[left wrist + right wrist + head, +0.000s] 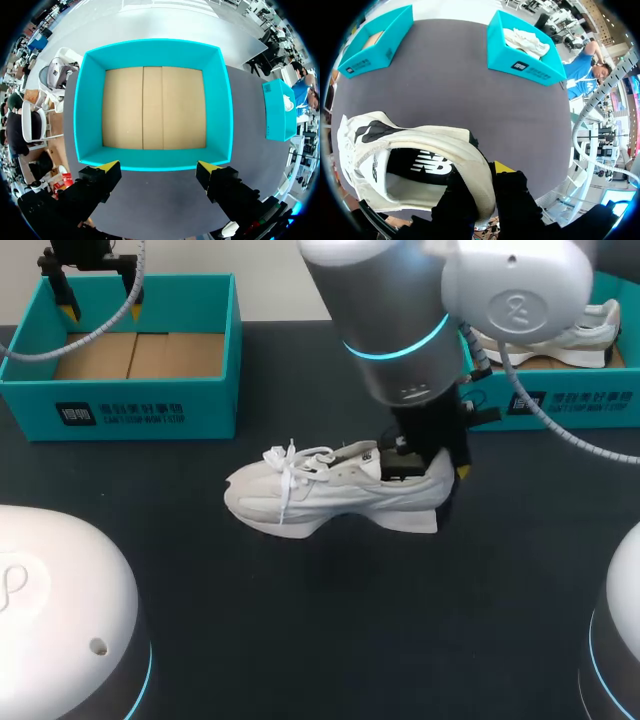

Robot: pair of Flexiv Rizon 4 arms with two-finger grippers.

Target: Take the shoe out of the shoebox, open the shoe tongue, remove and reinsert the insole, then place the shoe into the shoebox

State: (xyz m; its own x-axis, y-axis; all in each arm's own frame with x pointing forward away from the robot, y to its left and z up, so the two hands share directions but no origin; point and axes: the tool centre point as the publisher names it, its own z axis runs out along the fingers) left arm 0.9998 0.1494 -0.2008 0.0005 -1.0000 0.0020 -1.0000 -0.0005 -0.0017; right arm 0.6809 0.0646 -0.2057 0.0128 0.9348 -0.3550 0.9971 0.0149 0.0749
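White shoe hangs above table, heel apparently pinched by right gripper; left gripper gapes over shoebox.

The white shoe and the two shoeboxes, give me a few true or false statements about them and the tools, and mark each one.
1. The white shoe is outside both shoeboxes. True.
2. The right tool is open and clear of the white shoe. False: it is shut on the heel, one finger inside the shoe and one outside.
3. The left shoebox holds a shoe. False: only its bare cardboard floor shows.
4. The left tool hangs open above the left shoebox. True.
5. The right shoebox holds a second white shoe. True.
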